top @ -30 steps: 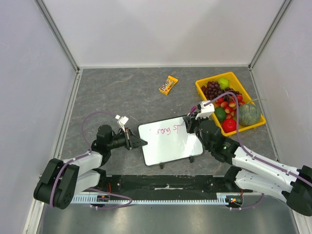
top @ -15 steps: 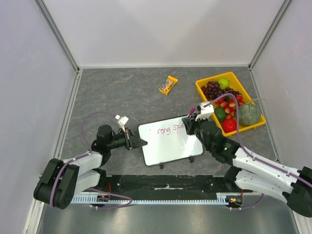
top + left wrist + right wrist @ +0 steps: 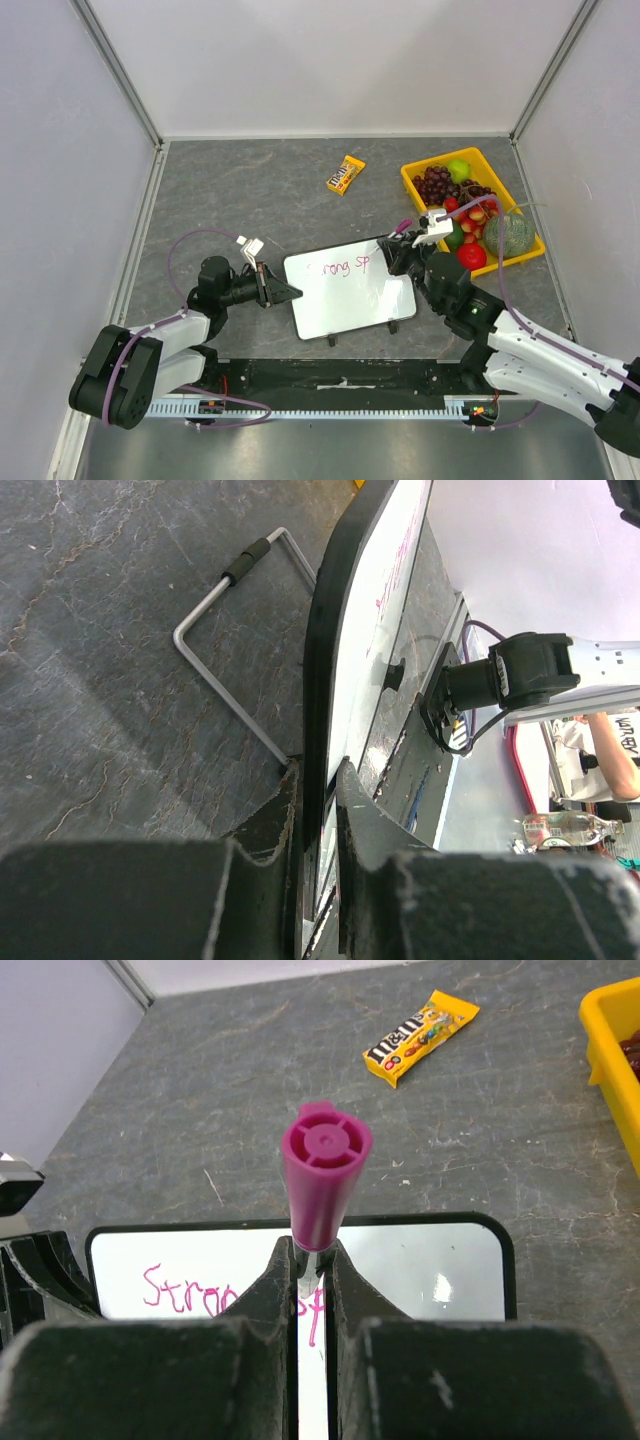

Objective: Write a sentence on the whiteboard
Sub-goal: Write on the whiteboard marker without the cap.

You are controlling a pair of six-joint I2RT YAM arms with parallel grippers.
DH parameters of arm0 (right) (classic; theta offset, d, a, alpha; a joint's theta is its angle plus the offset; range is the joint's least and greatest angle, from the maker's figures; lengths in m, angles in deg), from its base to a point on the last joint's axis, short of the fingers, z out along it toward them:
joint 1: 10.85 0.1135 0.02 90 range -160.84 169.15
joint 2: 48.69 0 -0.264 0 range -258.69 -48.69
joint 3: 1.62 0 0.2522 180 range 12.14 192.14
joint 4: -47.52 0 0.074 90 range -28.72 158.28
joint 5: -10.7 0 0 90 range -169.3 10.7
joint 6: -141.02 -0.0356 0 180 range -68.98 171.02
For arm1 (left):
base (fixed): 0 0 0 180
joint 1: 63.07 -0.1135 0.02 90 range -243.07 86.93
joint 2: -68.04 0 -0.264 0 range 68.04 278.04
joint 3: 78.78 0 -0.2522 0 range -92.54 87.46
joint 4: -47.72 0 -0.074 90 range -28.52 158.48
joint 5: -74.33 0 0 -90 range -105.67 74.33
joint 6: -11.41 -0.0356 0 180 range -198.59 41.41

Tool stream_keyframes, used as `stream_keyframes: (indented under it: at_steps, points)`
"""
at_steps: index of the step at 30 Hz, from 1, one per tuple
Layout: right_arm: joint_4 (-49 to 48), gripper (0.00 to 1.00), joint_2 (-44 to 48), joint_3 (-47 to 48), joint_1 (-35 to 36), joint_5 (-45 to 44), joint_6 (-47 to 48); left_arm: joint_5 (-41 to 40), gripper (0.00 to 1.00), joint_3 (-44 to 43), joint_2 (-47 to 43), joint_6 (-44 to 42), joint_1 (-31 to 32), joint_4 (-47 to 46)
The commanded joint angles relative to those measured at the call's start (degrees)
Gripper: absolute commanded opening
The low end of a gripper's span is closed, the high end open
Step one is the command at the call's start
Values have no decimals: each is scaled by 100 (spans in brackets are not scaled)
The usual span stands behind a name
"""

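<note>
Pinching marker (image 3: 325, 1175) — right fingers (image 3: 255, 1305) over whiteboard (image 3: 430, 1260).

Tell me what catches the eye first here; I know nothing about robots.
The small whiteboard in the middle of the table, with pink writing on it, draws the eye first. The right gripper holds a pink marker over it while the left gripper clamps its left edge. At the far right sits a yellow tray piled with colourful fruit.

Bright, even light from above; shadows soft. A small glare spot marks the whiteboard (image 3: 420, 1260) near its right edge. Wrist views show dark gripper fingers along the bottom.
</note>
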Motion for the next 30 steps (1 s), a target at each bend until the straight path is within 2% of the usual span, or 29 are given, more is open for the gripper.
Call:
stream_keyframes:
  at_steps: [1,11,30]
  points:
    - [32,0,128,162,-89,-179,11,-360,2,70,44,-244,-21,337]
    - [120,0,-223,390,-239,-267,134,-377,2,79,9,-236,-29,338]
    - [14,0,-417,268,-362,-65,29,-369,2,70,18,-244,-29,346]
